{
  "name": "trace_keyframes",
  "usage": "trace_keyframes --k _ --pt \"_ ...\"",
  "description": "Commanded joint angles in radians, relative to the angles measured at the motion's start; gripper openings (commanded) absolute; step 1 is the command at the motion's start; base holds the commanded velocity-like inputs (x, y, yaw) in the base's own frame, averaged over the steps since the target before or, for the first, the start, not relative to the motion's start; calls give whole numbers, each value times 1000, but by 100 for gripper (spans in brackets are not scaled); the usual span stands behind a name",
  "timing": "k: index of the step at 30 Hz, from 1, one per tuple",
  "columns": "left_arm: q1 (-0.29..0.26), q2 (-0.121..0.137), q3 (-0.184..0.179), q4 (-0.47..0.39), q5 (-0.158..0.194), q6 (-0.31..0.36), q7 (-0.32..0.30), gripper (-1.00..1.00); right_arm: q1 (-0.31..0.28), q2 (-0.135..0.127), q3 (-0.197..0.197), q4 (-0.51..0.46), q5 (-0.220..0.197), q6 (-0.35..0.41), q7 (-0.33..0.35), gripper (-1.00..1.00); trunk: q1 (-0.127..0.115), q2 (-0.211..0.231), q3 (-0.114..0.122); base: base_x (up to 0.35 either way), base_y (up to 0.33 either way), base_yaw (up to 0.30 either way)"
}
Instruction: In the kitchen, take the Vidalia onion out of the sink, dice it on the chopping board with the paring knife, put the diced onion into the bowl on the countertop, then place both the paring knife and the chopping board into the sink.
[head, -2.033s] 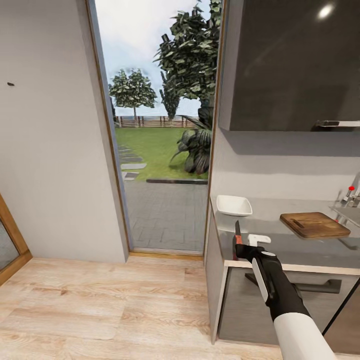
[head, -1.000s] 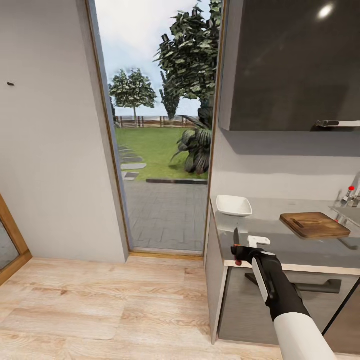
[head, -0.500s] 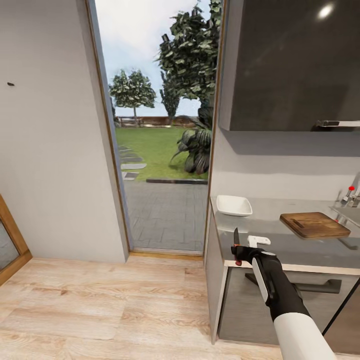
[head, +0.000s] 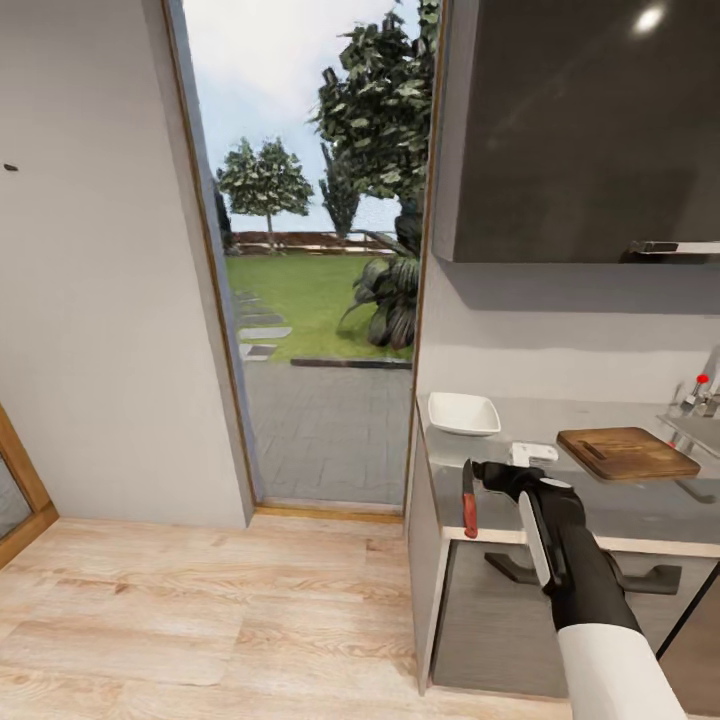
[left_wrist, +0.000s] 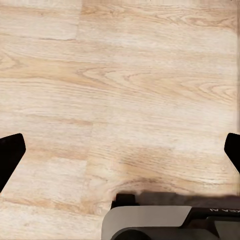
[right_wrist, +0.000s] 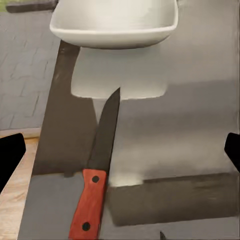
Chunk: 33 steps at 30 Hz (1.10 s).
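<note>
Red-handled knife (right_wrist: 98, 170) lies loose at the countertop (head: 600, 500) edge just below my right gripper (head: 500, 472), blade pointing toward the bowl (head: 464, 412), jaws spread wide and empty, so I judge this arm the nearer.

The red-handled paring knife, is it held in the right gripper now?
No, the red-handled paring knife lies free on the grey countertop, fingers spread wide.
</note>
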Motion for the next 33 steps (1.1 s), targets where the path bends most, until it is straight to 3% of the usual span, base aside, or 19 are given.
trace_keyframes --k 1,19,33 --pt "0 0 1 -1 2 -1 0 100 -1 1 -1 -8 9 8 4 100 1 -1 -1 193 -198 0" --pt "0 0 1 -1 2 -1 0 100 -1 2 0 -14 9 15 3 100 1 -1 -1 203 -221 0" --pt "0 1 0 -1 3 -19 0 100 -1 1 -5 -12 16 7 -6 100 1 -1 -1 14 -29 0"
